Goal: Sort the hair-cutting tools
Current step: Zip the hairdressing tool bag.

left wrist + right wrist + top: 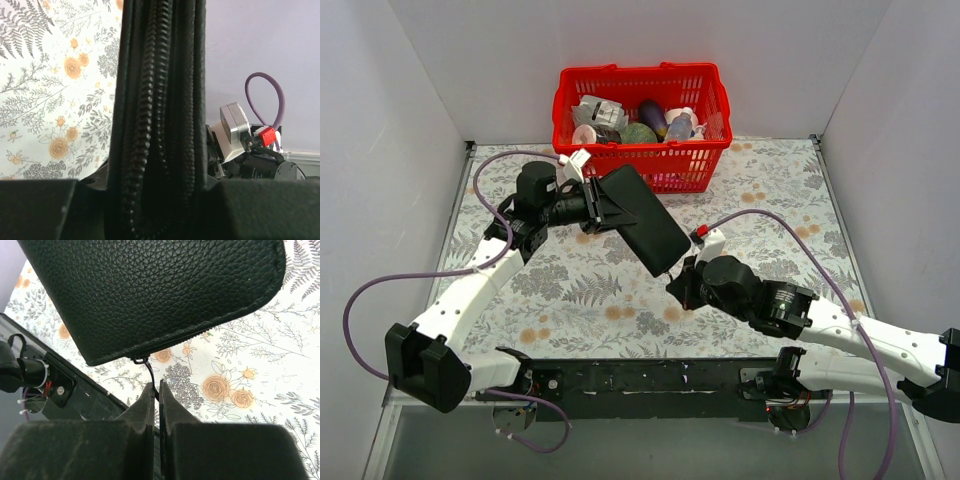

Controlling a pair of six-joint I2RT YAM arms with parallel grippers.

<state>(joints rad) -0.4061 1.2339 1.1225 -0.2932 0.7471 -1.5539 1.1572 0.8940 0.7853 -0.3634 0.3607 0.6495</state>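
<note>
The left pincer (608, 208) is clamped on the far-left end of the flat black case (645, 225), holding it tilted above the flowered table (770, 220), its other end pointing near and right. From the left wrist the zip (150, 125) runs straight up the case's edge. The right pincer (156, 390), just beside the near-right corner, is closed tight on the thin black zip pull (150, 372) hanging there. The red basket (640, 72) stands at the far side, full of mixed things. The hair-cutting tools are not visible, so I cannot tell where they lie.
</note>
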